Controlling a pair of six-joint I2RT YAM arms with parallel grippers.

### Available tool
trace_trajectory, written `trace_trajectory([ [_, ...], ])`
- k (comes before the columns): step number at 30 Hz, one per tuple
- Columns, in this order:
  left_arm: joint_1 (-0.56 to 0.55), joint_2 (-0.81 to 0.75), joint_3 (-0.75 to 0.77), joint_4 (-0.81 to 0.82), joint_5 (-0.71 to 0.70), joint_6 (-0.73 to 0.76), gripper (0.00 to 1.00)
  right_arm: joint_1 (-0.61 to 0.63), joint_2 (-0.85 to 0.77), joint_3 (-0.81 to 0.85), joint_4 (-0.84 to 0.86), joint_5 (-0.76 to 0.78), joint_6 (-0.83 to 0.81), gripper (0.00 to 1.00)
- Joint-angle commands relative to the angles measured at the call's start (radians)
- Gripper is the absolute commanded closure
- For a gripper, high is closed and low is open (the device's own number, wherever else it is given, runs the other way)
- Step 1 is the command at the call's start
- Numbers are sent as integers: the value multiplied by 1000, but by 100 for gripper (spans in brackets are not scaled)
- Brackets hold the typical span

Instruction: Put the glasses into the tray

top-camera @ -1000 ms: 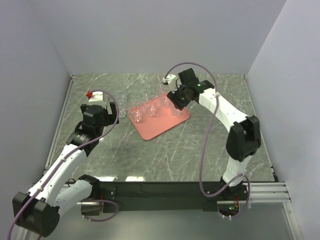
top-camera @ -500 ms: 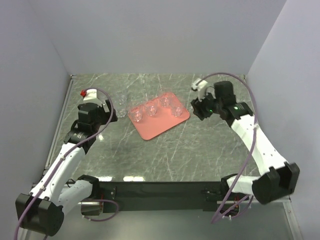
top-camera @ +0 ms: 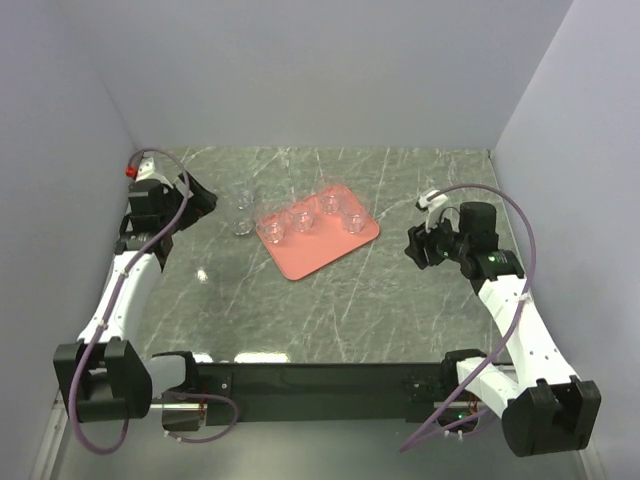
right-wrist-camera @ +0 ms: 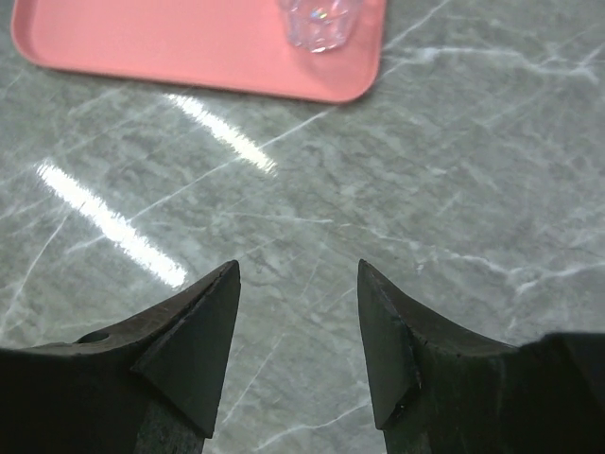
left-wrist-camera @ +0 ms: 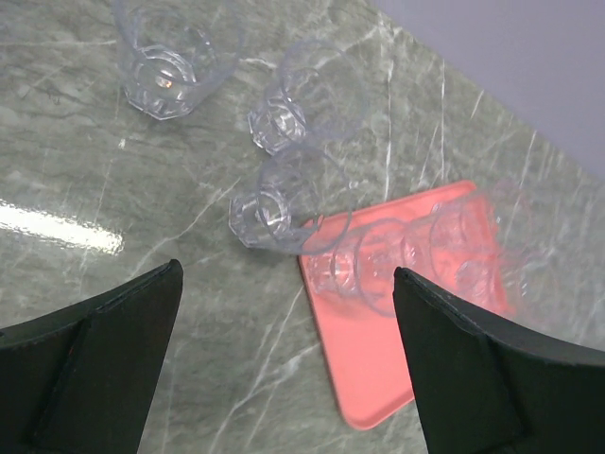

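The right tool (right-wrist-camera: 298, 272) hangs well above bare table (top-camera: 330, 300), its fingers spread and empty. Further back, the tray (top-camera: 310, 258) lies flat mid-table with four of the glasses (top-camera: 303, 219) standing upright in it. The loose glasses (left-wrist-camera: 269, 213) stand on the table just left of the tray, one of them close beside its rim. Furthest back, the left tool (left-wrist-camera: 287, 272) faces them, spread wide and holding nothing. I judge these glasses light, rigid, slick and breakable. A gentle pinch over the rim, one finger inside and one outside, or around the body, should hold without slipping or knocking neighbours.
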Motion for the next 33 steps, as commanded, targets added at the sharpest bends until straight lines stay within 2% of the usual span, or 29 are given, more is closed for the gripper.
trace_trajectory([
  [1, 46, 36, 67, 57, 86, -96, 1, -47, -53, 0, 83, -56, 26, 40],
  [8, 118, 196, 154, -3, 77, -197, 1, -95, -85, -17, 88, -83, 36, 40],
  [19, 148, 553, 474, -264, -10, -279, 4, -95, -85, -20, 85, -86, 32, 40],
  [22, 147, 637, 548, -307, -33, -291, 8, -95, -82, -20, 83, -86, 30, 40],
  [23, 148, 658, 586, -333, -36, -289, 11, -95, -84, -20, 83, -86, 30, 40],
  [33, 148, 807, 746, -397, -107, -315, 17, -121, -70, -20, 80, -88, 30, 40],
])
